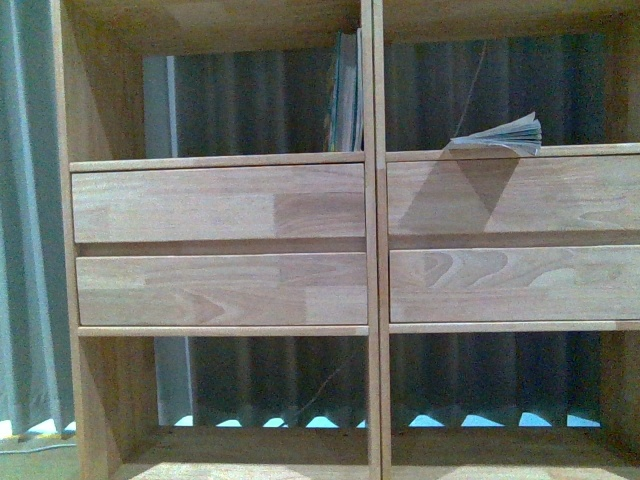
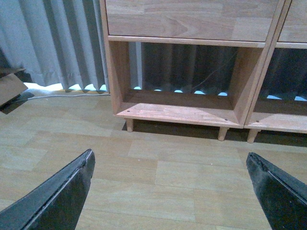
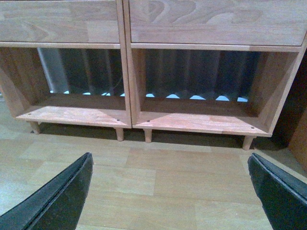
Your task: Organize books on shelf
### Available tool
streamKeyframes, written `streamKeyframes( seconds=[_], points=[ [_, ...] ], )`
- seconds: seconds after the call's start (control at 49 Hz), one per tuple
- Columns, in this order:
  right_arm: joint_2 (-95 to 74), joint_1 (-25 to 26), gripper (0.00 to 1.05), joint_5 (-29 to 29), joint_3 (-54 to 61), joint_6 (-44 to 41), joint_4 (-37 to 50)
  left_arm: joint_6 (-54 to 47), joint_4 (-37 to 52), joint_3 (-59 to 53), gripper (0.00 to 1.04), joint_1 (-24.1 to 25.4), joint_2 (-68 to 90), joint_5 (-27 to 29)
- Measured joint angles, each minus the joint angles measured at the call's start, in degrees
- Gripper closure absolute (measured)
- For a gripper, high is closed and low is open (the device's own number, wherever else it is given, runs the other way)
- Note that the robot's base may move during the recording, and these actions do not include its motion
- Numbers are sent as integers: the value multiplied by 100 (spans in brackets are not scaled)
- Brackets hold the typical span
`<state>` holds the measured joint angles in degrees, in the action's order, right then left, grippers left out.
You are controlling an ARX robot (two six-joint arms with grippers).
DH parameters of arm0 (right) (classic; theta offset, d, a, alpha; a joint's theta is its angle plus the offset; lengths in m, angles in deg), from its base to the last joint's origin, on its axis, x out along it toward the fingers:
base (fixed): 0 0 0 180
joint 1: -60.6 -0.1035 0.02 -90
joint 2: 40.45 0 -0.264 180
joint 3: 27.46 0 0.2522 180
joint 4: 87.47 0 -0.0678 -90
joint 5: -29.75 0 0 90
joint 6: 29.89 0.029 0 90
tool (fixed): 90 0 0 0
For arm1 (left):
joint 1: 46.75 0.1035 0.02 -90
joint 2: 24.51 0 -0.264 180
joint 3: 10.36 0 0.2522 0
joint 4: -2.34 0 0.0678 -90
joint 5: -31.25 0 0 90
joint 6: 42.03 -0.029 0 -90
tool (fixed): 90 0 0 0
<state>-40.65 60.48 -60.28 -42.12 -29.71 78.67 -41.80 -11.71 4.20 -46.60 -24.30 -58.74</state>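
The light wood shelf [image 1: 372,240] fills the front view, with two drawer fronts on each side of its middle divider. In the upper left cubby a few thin books [image 1: 346,92] stand upright against the divider. A floppy paperback [image 1: 503,134] lies flat with fanned pages on the upper right cubby's floor. Neither arm shows in the front view. My left gripper [image 2: 170,175] hangs open over bare wood floor, facing the shelf's [image 2: 182,72] empty bottom cubby. My right gripper [image 3: 170,175] is also open above the floor, before the two empty bottom cubbies of the shelf [image 3: 127,72].
Grey curtains [image 1: 30,250] hang behind and left of the shelf. A cable [image 2: 57,93] lies on the floor by the curtain, and a brown object [image 2: 9,88] sits at the edge of the left wrist view. The shelf stands on short legs [image 3: 147,136].
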Motion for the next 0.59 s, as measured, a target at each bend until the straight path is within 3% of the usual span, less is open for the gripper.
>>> streamKeyframes(
  seconds=[0.592],
  points=[
    [0,0,7,-2,0,0,0,0,0,0,7,0,0,0]
  ],
)
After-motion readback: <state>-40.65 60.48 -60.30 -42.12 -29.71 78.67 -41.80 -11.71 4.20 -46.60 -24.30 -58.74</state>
